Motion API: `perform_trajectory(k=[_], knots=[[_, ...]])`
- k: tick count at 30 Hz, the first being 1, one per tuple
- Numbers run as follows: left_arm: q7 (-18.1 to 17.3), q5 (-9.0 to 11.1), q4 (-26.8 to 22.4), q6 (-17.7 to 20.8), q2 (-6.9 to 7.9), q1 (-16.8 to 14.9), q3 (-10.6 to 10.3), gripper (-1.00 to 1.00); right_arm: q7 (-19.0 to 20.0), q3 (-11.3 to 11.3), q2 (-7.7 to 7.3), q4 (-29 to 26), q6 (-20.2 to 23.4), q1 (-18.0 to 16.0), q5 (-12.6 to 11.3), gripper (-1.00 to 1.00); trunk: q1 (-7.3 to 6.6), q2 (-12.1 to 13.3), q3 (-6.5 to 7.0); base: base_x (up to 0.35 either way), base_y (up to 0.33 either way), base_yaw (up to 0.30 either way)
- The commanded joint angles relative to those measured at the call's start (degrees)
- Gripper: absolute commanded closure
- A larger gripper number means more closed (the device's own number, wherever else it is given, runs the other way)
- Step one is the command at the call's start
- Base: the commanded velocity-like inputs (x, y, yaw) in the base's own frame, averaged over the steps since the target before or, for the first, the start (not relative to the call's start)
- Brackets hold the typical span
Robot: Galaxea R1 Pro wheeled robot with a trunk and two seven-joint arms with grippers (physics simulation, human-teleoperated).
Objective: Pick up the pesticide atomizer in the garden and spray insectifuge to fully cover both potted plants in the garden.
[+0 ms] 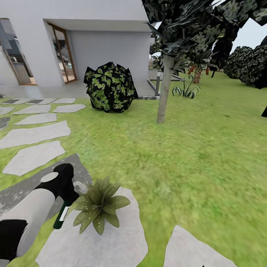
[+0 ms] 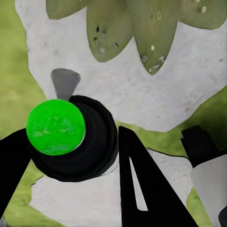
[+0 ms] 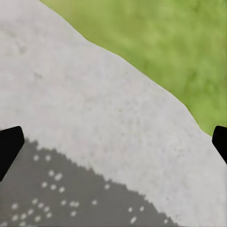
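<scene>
The left claw (image 2: 71, 156) grips the atomizer (image 2: 71, 137) beside a potted plant (image 2: 137, 28) on a paver (image 2: 142, 94).

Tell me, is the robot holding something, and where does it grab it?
Yes. The left hand holds the atomizer, its fingers on either side of the black top, beside the potted plant. The right hand holds nothing.

atomizer (image 2: 56, 126): glossy green cap | paver (image 1: 111, 237): matt rough stone | lawn (image 1: 185, 148): grass
</scene>
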Motion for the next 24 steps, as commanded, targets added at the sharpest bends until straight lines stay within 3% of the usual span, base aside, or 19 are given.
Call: perform_trajectory(k=[1,8,16,24], knots=[[-0.60,-0.40,-0.10,0.54,0.02,-0.02,-0.34,1.00,-0.22,-0.41,-0.03,0.11,-0.24,-0.06,0.61,-1.00,-0.01,-0.02,-0.05,0.000,0.000,0.277],[-0.60,-0.47,-0.24,0.54,0.05,-0.10,-0.31,1.00,-0.22,-0.47,-0.01,0.10,-0.25,-0.06,0.61,-1.00,-0.01,-0.02,-0.05,0.082,-0.050,0.262],[-0.60,-0.68,-0.26,0.54,-0.25,-0.10,-0.46,1.00,-0.22,-0.49,-0.13,0.03,-0.29,-0.01,0.76,-1.00,-0.01,-0.02,-0.05,0.173,-0.218,0.027],[-0.60,-0.73,-0.24,0.45,-0.27,-0.10,-0.47,1.00,-0.22,-0.49,-0.12,0.03,-0.25,-0.06,0.72,-1.00,-0.01,-0.02,-0.05,0.025,-0.267,0.000]])
